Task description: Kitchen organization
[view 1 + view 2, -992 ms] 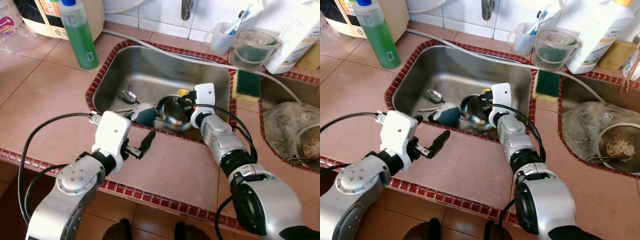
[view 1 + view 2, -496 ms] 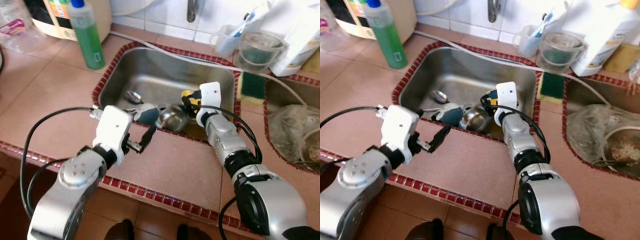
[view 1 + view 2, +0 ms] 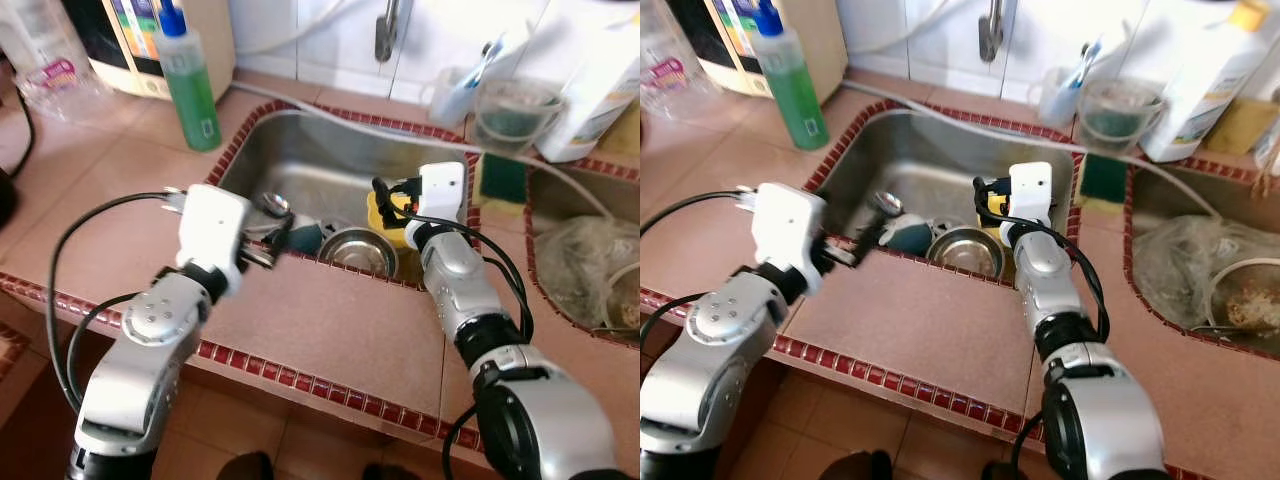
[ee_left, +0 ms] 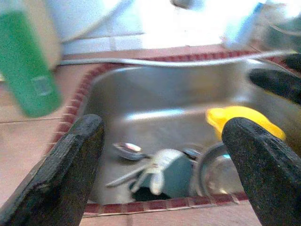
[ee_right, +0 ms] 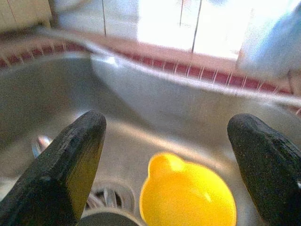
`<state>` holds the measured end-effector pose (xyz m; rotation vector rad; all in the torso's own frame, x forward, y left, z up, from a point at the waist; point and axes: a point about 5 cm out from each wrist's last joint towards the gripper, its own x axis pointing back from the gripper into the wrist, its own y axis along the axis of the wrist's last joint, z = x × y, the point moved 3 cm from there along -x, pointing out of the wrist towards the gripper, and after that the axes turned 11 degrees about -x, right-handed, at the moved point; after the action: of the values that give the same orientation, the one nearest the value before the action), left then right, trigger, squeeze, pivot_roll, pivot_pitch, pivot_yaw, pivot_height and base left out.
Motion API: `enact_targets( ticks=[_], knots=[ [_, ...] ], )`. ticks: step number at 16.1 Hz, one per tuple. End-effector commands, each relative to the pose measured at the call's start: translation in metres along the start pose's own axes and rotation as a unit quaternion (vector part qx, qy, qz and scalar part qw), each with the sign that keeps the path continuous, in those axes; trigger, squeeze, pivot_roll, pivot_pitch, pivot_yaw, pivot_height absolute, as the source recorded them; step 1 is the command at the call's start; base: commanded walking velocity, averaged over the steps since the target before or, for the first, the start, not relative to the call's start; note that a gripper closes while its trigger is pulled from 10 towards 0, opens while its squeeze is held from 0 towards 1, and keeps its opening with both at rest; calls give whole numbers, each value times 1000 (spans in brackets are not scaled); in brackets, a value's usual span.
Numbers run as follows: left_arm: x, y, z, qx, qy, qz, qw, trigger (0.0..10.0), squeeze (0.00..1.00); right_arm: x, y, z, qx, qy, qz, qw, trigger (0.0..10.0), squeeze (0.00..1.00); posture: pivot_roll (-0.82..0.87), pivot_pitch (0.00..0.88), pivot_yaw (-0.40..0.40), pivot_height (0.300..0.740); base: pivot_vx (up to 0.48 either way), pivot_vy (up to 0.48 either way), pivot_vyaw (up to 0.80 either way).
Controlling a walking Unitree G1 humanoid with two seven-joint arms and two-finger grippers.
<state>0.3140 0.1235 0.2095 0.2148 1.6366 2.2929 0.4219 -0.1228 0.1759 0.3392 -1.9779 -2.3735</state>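
The steel sink (image 3: 300, 150) holds a steel bowl (image 3: 357, 250) lying flat near its front wall. Beside the bowl are a teal mug (image 3: 303, 237) on its side, a spoon (image 3: 272, 203) and a yellow cup (image 5: 188, 197). My left gripper (image 4: 164, 127) is open at the sink's near rim, pointing over the mug and spoon. My right gripper (image 5: 168, 120) is open inside the basin, just above the yellow cup, and holds nothing.
A green soap bottle (image 3: 190, 85) stands at the sink's back left. A hose (image 3: 330, 110) runs along the back rim under the tap (image 3: 385, 30). To the right are a green sponge (image 3: 500, 175), a clear tub (image 3: 515, 110) and a second basin holding a plastic bag (image 3: 580, 250).
The steel bowl, tipped up at my right gripper a second ago, now lies flat. The right gripper has risen over the yellow cup. My left gripper moved forward to the sink rim. The camera shifted.
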Motion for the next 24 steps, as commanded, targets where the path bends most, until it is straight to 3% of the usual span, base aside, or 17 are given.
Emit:
enact_targets(
  ticks=[1,6,10,15,18,19,21,24],
  knots=[
    [-1,-8,7,1,24,15,1000,10000,0,3,3,2,-4,7,-19,1000,10000,1000,50,69,9,740,0,0,0],
    [-4,-36,14,39,70,35,996,10000,0,27,7,11,-22,28,-69,997,10000,1000,-5,43,8,740,0,0,0],
    [-9,-41,17,63,83,21,994,10000,0,43,11,15,-18,34,-85,996,10000,1000,-36,27,15,740,0,0,0],
    [-19,-38,24,43,88,-5,995,10000,0,61,33,20,-21,43,-141,989,10000,1000,-73,22,43,740,0,0,0],
    [-9,-38,26,15,109,-22,994,10000,0,74,37,20,-24,34,-155,987,10000,957,-75,28,39,740,0,0,0],
    [-2,-43,28,12,123,-25,992,10000,0,81,34,22,-21,35,-155,987,10000,0,-78,29,39,740,0,0,0],
    [7,-52,31,15,150,-34,988,10000,0,87,20,21,-2,32,-137,990,10000,0,-80,28,43,740,0,0,0],
    [9,-51,25,24,143,-42,989,10000,0,90,18,21,6,36,-128,991,10000,0,-83,34,38,740,0,0,0]
  ],
)
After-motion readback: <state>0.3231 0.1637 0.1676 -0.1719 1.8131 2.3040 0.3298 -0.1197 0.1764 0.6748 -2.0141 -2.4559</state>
